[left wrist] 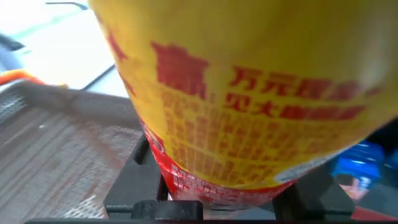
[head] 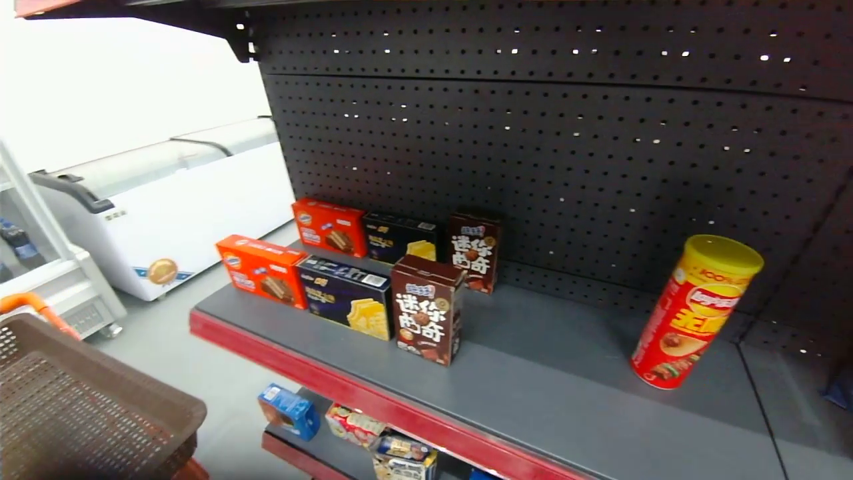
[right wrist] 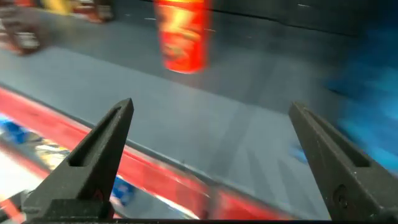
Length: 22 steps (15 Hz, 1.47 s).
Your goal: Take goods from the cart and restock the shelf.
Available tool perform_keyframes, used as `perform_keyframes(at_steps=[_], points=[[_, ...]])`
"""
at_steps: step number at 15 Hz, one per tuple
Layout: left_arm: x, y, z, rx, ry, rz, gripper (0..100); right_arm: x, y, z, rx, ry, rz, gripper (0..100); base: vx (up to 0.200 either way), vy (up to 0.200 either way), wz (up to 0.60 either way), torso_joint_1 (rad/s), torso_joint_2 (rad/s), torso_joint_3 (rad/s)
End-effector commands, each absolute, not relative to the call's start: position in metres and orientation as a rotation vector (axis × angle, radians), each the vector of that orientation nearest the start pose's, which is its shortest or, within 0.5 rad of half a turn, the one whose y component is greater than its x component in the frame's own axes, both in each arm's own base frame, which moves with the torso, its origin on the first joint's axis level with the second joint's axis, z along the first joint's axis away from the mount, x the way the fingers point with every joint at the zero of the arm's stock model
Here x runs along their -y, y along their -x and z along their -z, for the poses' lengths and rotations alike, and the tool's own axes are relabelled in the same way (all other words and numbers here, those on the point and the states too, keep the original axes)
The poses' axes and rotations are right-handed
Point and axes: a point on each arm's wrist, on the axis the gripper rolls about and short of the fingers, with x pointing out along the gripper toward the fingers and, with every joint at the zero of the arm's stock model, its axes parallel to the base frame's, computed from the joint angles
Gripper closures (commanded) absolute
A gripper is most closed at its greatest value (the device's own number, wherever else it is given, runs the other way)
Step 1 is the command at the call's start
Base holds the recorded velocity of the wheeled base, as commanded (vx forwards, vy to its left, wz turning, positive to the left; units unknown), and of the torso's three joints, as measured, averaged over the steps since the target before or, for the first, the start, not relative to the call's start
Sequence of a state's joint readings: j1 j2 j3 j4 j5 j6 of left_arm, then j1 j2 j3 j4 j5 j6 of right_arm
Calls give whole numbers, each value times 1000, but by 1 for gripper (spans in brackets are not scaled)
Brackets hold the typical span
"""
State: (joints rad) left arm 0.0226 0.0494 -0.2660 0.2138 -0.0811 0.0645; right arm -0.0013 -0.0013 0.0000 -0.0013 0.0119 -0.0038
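Shelf: grey board with a red front edge, under a black pegboard; goods stand on its left part and towards its right end.
Freezer: white chest, on the floor past the shelf's left end.
Basket: brown mesh, low on the left, well apart from the shelf.
Boxes: six in two rows on the shelf's left part. Each row runs orange, dark, brown, left to right, all upright.
Shelf can: red with a yellow lid, standing alone, well to the right of the boxes.
Held can: yellow above, red at its base, by the basket's mesh.
Right gripper: fingers spread wide with nothing between them, over the shelf's red edge, the shelf can beyond.
Left gripper: dark fingers clamp the held can's red end.
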Motion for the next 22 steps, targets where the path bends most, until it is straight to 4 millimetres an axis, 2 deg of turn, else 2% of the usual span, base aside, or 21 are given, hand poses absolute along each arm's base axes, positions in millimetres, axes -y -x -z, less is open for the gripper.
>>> perform_keyframes(at_steps=[1,7,14,17,22], points=[[2,44,-123,13,-63,66,100,0,23,-76,2,5,-11,0,0,0,-600,2,2,2],[2,42,-120,0,-61,66,100,0,23,-76,2,3,-11,0,0,0,-600,-1,2,1],[2,43,-121,8,-62,67,100,0,23,-76,2,5,-11,0,0,0,0,0,0,0],[2,44,-120,11,-62,67,100,0,23,-76,2,3,-11,0,0,0,-600,1,4,1],[2,45,-121,22,-62,64,100,0,23,-76,2,3,-11,0,0,0,0,0,0,0]])
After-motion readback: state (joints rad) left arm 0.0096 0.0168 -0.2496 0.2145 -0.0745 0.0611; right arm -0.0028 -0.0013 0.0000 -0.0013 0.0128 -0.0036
